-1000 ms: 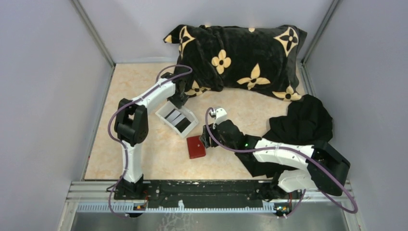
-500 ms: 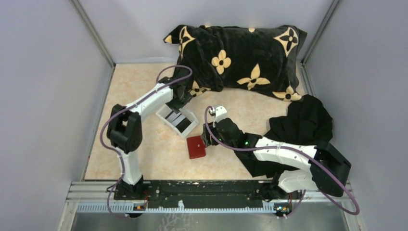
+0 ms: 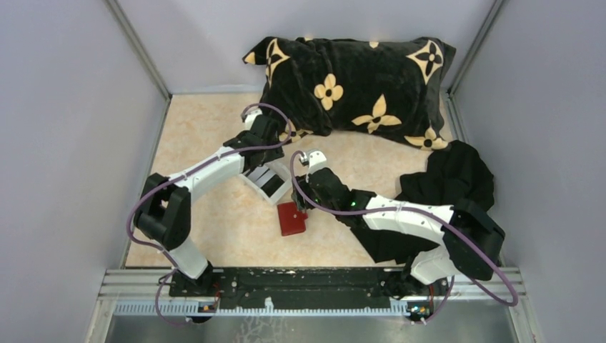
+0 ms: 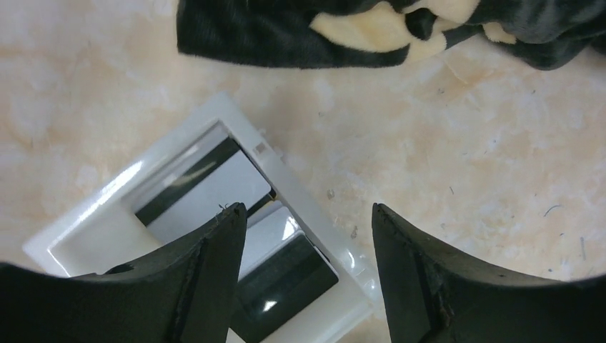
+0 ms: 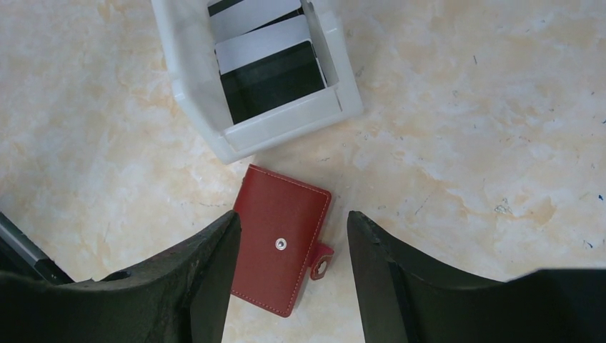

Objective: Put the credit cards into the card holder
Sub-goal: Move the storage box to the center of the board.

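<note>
Left gripper (image 4: 306,218) spread wide, empty, hanging over white tray (image 4: 239,118); likely lining up to pick a card. Credit cards (image 4: 204,179) overlapping inside tray, none out yet. Card holder (image 5: 280,239) flat on table (image 5: 464,143) just near of tray, strap unsnapped. Right gripper (image 5: 291,221) parted, empty, straddling holder from above; probably there to pin or open it before any card goes in.

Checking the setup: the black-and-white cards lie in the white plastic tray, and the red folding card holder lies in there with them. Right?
Not quite. The red folding card holder lies on the beige table beside the white plastic tray, not in it; the right wrist view shows this. The black-and-white cards do lie in the tray.
</note>
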You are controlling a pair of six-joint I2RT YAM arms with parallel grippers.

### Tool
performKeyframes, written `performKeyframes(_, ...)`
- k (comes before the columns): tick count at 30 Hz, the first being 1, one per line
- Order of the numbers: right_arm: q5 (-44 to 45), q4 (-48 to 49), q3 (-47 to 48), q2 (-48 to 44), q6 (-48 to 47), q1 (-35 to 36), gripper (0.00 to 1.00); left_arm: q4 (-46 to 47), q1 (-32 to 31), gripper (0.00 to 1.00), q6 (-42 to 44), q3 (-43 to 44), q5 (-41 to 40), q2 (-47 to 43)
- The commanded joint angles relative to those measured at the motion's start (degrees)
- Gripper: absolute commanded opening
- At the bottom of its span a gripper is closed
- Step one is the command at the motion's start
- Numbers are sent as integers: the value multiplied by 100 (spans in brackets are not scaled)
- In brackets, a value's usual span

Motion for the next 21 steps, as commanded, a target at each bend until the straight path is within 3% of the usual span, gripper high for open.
performKeyframes(1, 77, 132, 388, 140, -123, -28, 57, 681, -29, 72, 1608, 31, 82, -72)
performKeyframes(9, 76, 235, 457, 359, -190, -28, 57, 825, -14, 72, 2563, -74, 828, -189)
performKeyframes(21, 237, 650, 363, 316, -166, -170, 57, -70, 381, 63, 2594, 332, 1692, 40)
